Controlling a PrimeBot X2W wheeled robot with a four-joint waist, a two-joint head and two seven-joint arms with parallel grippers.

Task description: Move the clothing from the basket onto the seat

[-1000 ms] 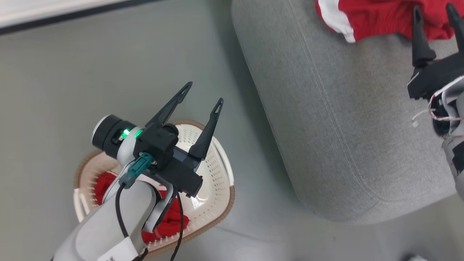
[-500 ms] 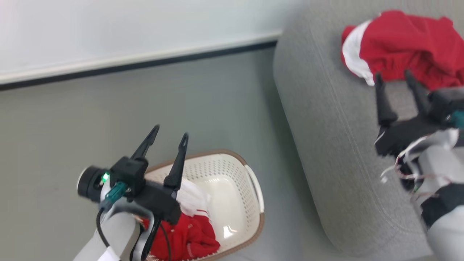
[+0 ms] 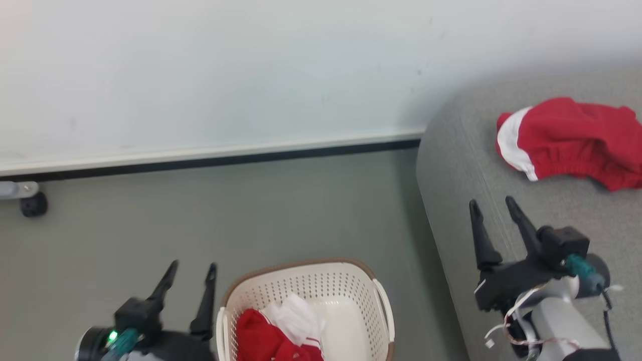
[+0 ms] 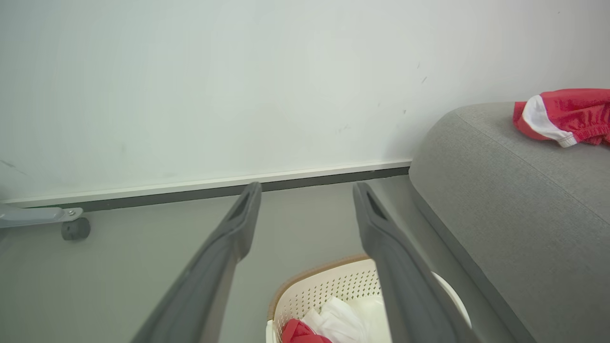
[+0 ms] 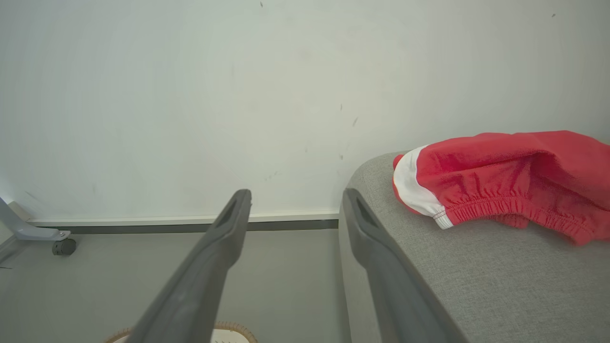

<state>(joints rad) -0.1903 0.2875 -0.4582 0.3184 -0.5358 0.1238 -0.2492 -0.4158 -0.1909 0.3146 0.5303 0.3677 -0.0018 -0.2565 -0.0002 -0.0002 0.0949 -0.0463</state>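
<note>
Pale wall [image 3: 225, 75] and a dark skirting strip [image 3: 225, 159] back a grey-green floor [image 3: 200, 215], and the cream perforated laundry basket [image 3: 301, 262] stands on that floor at the robot's front. Everything else is best placed from the basket.

Inside it, towards its left side, lies a crumpled red jersey [image 3: 256, 336] with white cloth bunched on top. It sits slumped low in the basket, as loose fabric does, and is not yet moved. To the basket's right, near but not touching, rises the rounded end of the grey fabric sofa [image 3: 461, 165]. Further right and beyond the basket, well apart from it, the red shorts [image 3: 572, 138] with a white band lie rumpled on the sofa cushion, so that half of the job reads as done.

The left gripper [image 3: 193, 264] hovers just beside the basket's left rim, fingers spread wide and holding nothing. It stands above the floor rather than over the clothes, so it would need to swing right and dip to reach the jersey. The right gripper [image 3: 490, 201] hangs to the basket's right, over the sofa's near edge, short of the shorts and clear of them. Its fingers are likewise fully apart and empty. Far to the basket's left, a small caster wheel [image 3: 34, 204] rests by the skirting.
</note>
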